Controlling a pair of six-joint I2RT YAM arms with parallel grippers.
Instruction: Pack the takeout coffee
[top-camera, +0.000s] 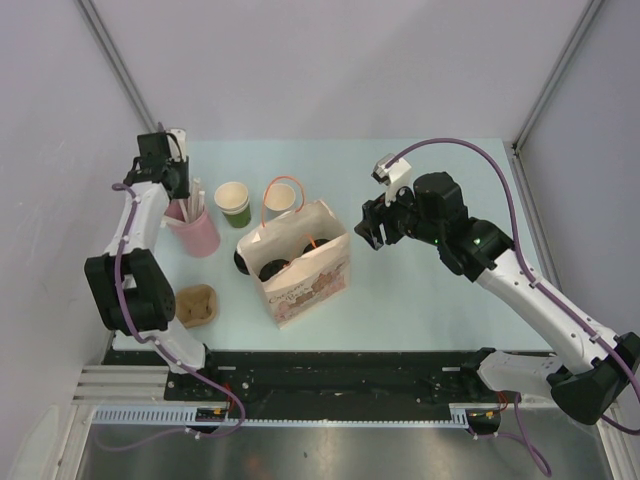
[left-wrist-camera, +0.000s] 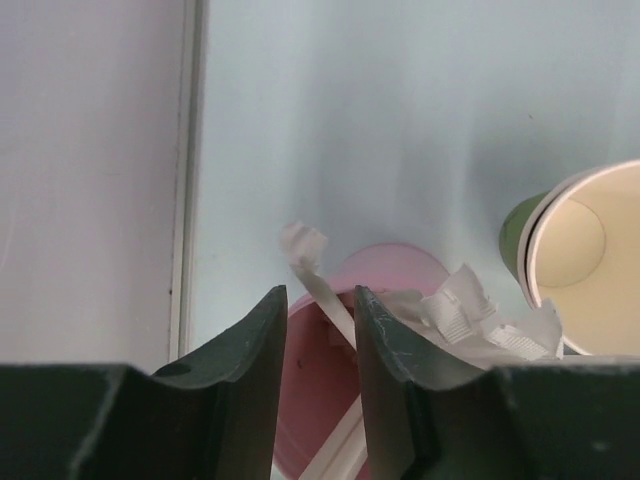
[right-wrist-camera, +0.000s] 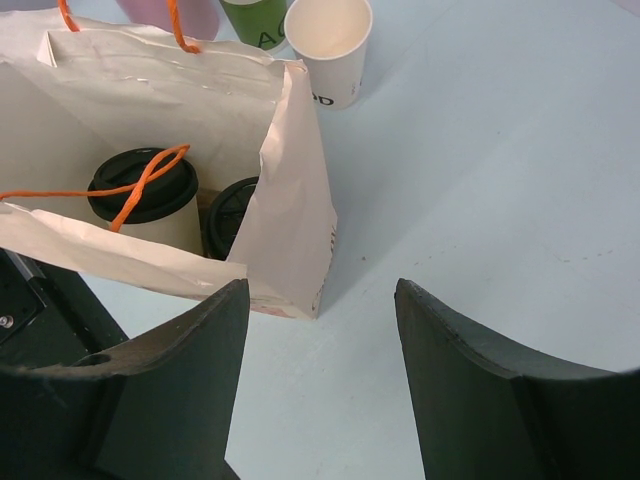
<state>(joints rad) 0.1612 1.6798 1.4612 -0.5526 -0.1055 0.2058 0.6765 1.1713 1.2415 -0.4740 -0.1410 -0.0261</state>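
Both arms rise from the near edge of the table (top-camera: 420, 300). The right arm reaches from the near right corner towards 10 o'clock, its wrist bent so that the right gripper (top-camera: 367, 230) tips down over bare tabletop at 2 o'clock of the paper bag (top-camera: 310, 285), near it but not touching. Its claw is released, the fingers (right-wrist-camera: 180, 380) part open with nothing between them. The bag stands upright near mid-table, mouth open and one orange handle standing up and the other drooping in. Inside it are two coffees: a cream-sided lidded cup (right-wrist-camera: 145, 185) and, just beside it, a second black lid (right-wrist-camera: 228, 212) whose cup is hidden. At 8 o'clock of the bag lies a tan lumpy object (top-camera: 195, 305). At 11 o'clock stands the green cup (top-camera: 233, 200) and at 12 o'clock the white cup (top-camera: 279, 197), both upright, uncovered and outside the bag. The left arm folds up along the left edge, forearm running towards 12 o'clock, and the left gripper (left-wrist-camera: 320, 292) points down into the pink cup (top-camera: 200, 238) at 10 o'clock of the bag. Its claw is narrowed but not clenched: the fingers straddle a paper-wrapped straw (left-wrist-camera: 305, 250), with pink showing between the straw and one finger.
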